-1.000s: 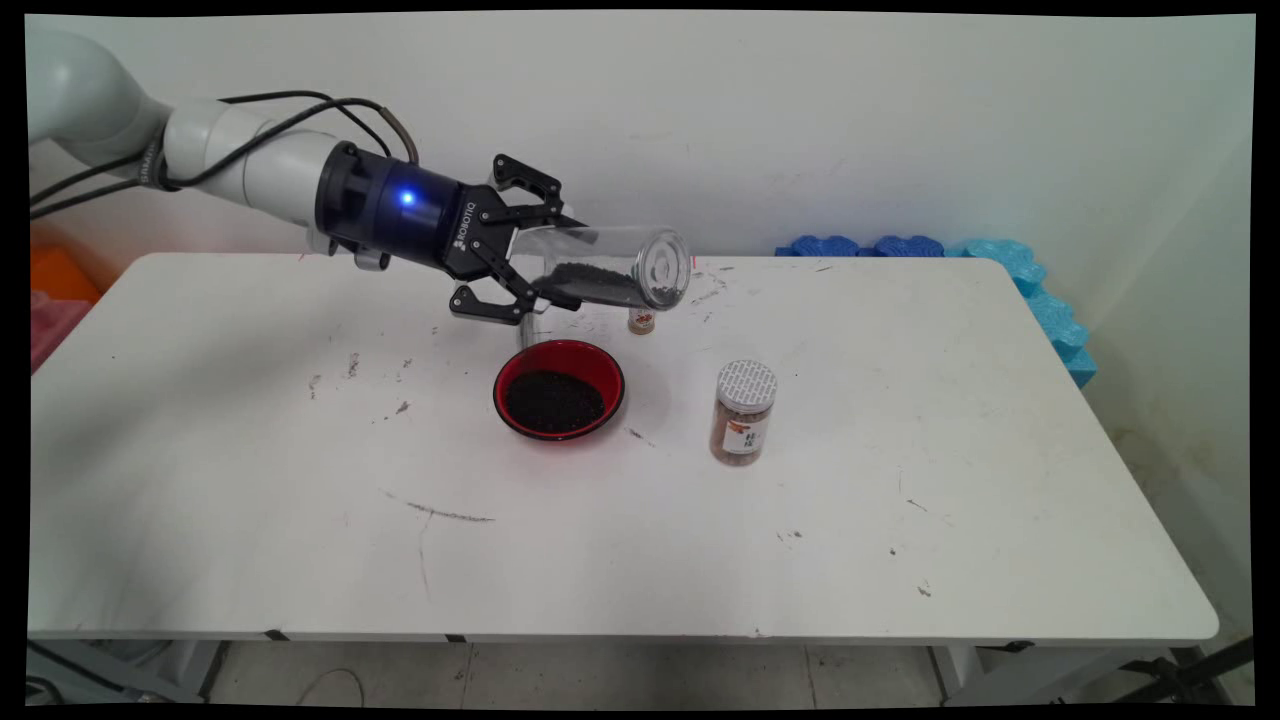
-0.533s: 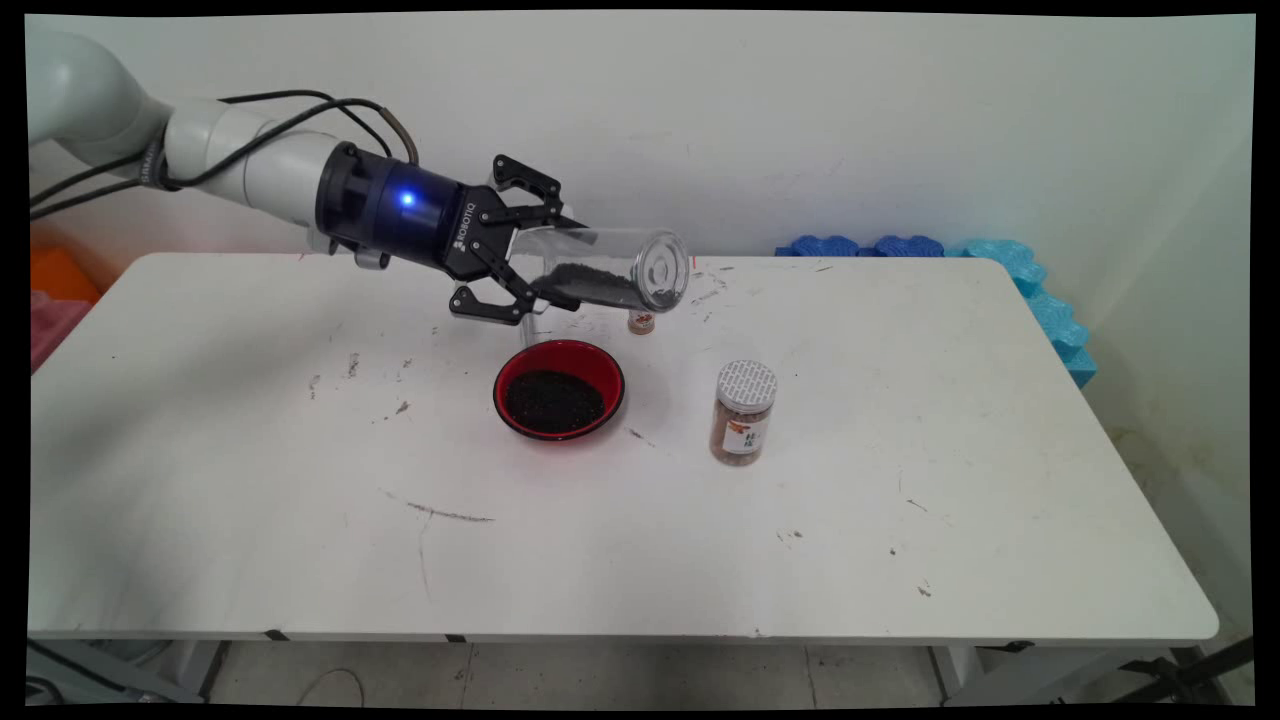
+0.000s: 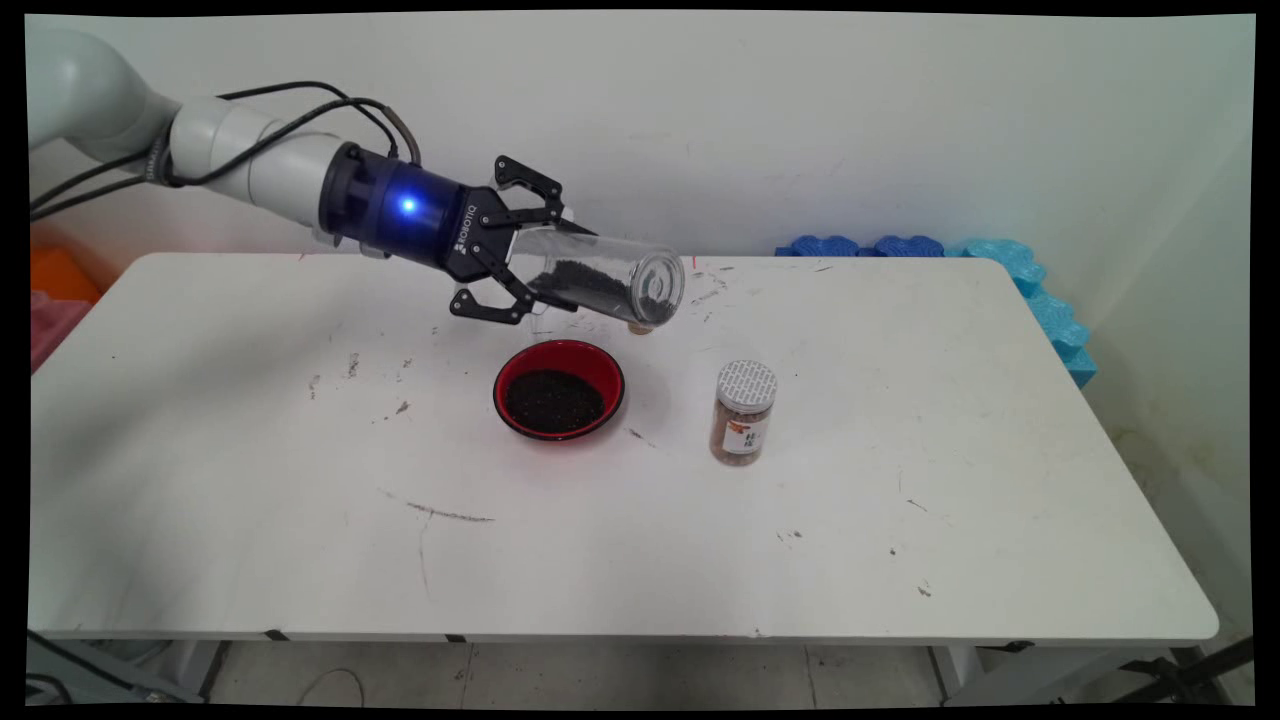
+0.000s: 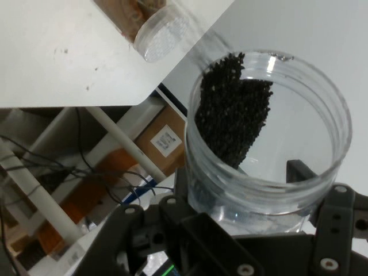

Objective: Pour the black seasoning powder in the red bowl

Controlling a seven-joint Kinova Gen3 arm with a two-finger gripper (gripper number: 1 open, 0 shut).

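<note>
The black two-finger gripper (image 3: 515,275) reached in from the upper left above the far half of the white table (image 3: 250,450), its jaws closed around the mouth end of a clear plastic jar (image 3: 600,278), which it held off the table and tipped nearly onto its side. The jar's closed base pointed to the right and slightly downward, and a mass of small black granules (image 3: 585,283) lay along its lower wall toward the base. In the hand view the same jar (image 4: 270,144) rose between the gripper's (image 4: 253,190) dark linkages, and the granules (image 4: 233,109) clung to one side of its inner wall. A red bowl (image 3: 559,389) stood on the table just below and in front of the jar; it held a flat layer of the same black granules, and the jar's base lay beyond the bowl's right rim rather than directly over its centre. To the right of the bowl, apart from it, stood an upright jar with a white patterned lid (image 3: 745,411), filled with brownish contents and bearing a label; the hand view showed its lid (image 4: 164,34) near the table's edge. A small object (image 3: 640,326) was partly hidden behind the lower edge of the held jar's base, and its nature could not be told. Blue foam pieces (image 3: 1010,275) lined the table's far right corner against the wall.
</note>
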